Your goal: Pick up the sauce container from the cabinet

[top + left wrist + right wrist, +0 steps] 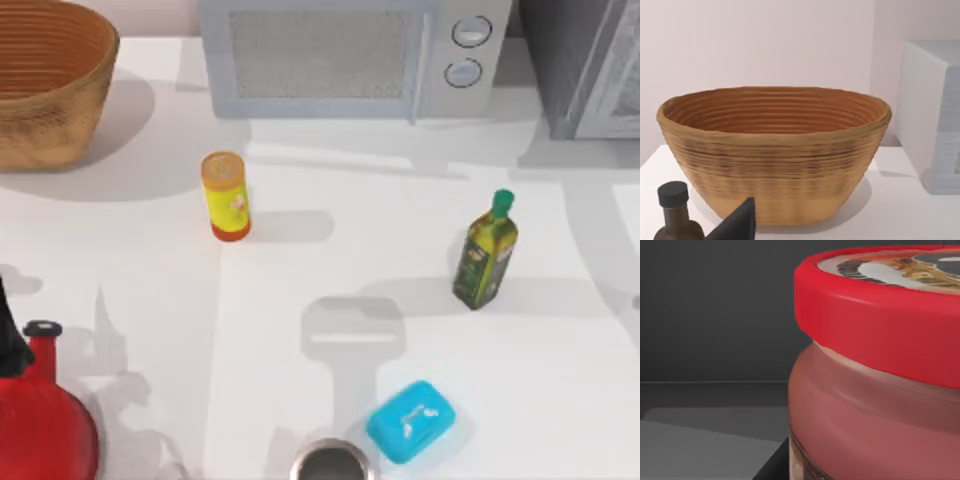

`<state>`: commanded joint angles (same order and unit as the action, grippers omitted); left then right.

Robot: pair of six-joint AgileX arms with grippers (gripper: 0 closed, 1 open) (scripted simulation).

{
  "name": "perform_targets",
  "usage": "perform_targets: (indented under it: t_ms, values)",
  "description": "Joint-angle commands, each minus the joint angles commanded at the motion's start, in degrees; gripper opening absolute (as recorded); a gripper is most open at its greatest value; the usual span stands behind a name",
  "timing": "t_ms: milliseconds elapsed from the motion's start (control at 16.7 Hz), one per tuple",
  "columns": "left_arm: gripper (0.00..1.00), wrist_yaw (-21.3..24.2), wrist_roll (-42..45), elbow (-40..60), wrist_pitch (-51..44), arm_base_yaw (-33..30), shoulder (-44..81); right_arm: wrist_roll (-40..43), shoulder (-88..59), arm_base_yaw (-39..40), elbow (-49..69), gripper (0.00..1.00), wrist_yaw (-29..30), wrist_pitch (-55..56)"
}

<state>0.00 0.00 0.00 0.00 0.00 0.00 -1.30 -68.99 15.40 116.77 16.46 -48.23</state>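
The sauce container (875, 375) sits very close in the right wrist view, against the dark walls inside the cabinet (585, 65), so the reach looks done but lifting out is left, and I cannot tell if the right gripper holds it.

A white table (330, 270) carries everything, with the pale microwave (350, 55) at its rear as landmark. Left of it sits a woven basket (45, 80), right of it the cabinet (585, 65). In front of it stand a yellow canister (226, 195), a green oil bottle (485, 252), a blue soap bar (411, 421) and a round red bottle (40, 420).
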Motion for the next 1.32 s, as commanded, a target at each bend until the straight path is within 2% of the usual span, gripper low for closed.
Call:
perform_targets:
  t_ms: [300,540,960,1320]
  values:
    - [1.00,0.0,0.0,0.0,0.0,0.0,0.0,-0.1,1.9,-0.7,-3.3,0.00,-0.6,1.5]
    - [1.00,0.0,0.0,0.0,0.0,0.0,0.0,0.1,8.7,-2.2,-14.8,0.00,-2.2,6.2]
    - [1.00,0.0,0.0,0.0,0.0,0.0,0.0,0.5,28.7,-6.4,-48.4,0.00,-7.0,20.2]
    - [1.00,0.0,0.0,0.0,0.0,0.0,0.0,0.9,49.2,-11.0,-86.2,0.00,-11.8,34.4]
